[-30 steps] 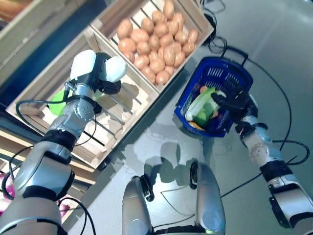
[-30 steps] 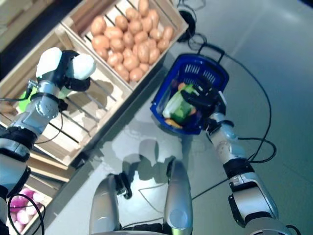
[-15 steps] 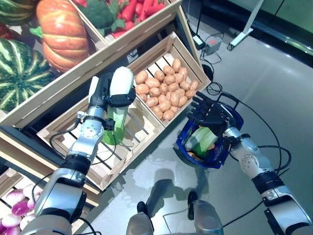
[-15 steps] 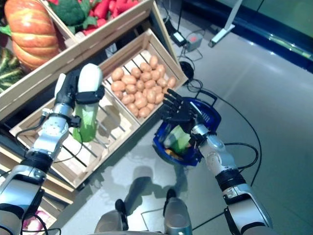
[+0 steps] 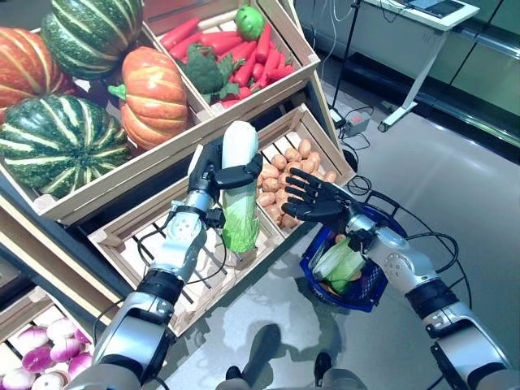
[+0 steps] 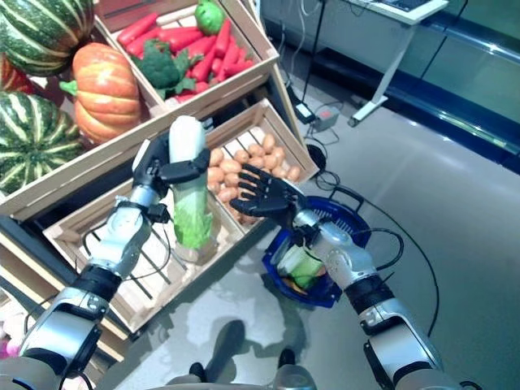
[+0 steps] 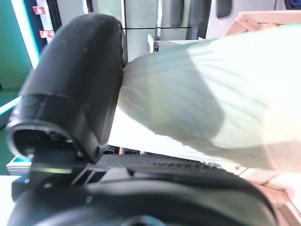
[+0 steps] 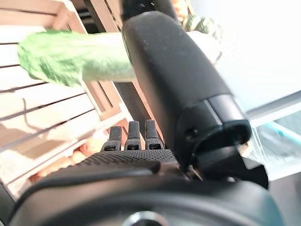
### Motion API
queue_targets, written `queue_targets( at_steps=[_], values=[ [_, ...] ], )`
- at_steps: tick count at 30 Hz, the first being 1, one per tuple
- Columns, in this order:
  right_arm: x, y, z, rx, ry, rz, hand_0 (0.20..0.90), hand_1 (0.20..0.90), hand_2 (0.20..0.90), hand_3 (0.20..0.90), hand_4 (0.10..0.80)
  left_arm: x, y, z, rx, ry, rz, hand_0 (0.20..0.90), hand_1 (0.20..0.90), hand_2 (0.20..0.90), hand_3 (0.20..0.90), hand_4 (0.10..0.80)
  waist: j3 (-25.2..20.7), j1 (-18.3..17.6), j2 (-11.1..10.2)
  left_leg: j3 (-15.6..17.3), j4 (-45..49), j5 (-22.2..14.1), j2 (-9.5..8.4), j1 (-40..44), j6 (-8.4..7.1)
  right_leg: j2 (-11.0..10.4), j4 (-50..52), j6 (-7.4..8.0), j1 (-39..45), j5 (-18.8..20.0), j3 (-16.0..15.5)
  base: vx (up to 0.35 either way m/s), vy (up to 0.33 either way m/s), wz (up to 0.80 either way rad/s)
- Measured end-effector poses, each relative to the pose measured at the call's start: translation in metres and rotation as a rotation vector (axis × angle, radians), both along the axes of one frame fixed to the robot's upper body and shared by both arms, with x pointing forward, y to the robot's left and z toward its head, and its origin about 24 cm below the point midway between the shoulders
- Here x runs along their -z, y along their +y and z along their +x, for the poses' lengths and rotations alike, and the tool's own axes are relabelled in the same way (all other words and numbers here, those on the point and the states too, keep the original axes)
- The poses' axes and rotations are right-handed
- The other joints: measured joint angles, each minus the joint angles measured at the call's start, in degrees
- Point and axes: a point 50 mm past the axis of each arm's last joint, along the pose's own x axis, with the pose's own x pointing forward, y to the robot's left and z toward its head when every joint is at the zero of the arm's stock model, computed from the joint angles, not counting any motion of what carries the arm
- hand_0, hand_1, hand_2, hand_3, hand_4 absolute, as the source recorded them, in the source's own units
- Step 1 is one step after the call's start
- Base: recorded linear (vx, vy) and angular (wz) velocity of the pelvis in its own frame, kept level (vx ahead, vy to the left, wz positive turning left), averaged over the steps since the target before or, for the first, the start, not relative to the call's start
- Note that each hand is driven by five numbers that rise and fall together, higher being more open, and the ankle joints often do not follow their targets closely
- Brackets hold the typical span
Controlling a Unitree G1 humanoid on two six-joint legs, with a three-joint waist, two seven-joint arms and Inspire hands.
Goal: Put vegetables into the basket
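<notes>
My left hand (image 5: 218,167) is shut on a long napa cabbage (image 5: 240,191), white at the stalk and green at the leaves, and holds it upright above the lower wooden crate (image 5: 154,237). The cabbage also shows pale and close in the left wrist view (image 7: 202,99). My right hand (image 5: 313,197) is open with straight fingers, raised over the potato crate just left of the blue basket (image 5: 370,286), close to the cabbage. The basket stands on the floor and holds a pale green leafy vegetable (image 5: 337,260) over some orange pieces. The cabbage's green end shows in the right wrist view (image 8: 61,59).
A tiered wooden stand (image 5: 122,175) with crates of produce lies along the left and back. A crate of potatoes (image 5: 284,175) is right by my right hand. A white desk leg (image 5: 402,73) and a power strip (image 5: 353,123) are on the grey floor (image 5: 455,179) behind the basket.
The camera has tilted up. My left hand has lifted the cabbage higher, still over the crate. My right hand has risen from the basket's rim toward the cabbage.
</notes>
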Motion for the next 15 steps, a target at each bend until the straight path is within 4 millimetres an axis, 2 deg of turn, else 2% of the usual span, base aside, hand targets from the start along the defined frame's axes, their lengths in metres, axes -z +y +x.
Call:
queue_targets(
  at_steps=[4,15],
  values=[
    [0.009,0.008,-0.004,-0.041,0.035,-0.056,0.9,0.9,0.9,0.9,0.8,0.005,-0.009,-0.001,0.031,0.014,0.007,0.3,0.3,0.3,0.3,0.4,-1.5,1.1,-0.3,-0.4,-0.7,0.5,-0.08,0.3,-0.04,0.0,-0.6,0.12,0.5,0.1,-0.1,0.009,-0.008,0.04],
    [0.022,0.031,-0.011,-0.114,0.115,-0.051,0.9,0.9,0.9,0.9,0.8,-0.006,-0.041,-0.01,0.179,-0.04,0.012,0.3,0.3,0.3,0.3,0.4,-2.0,2.7,-0.4,-2.9,-2.4,2.3,-0.25,1.1,-0.01,0.0,-0.8,0.13,2.2,0.1,-0.2,0.019,-0.005,0.12]
  ],
)
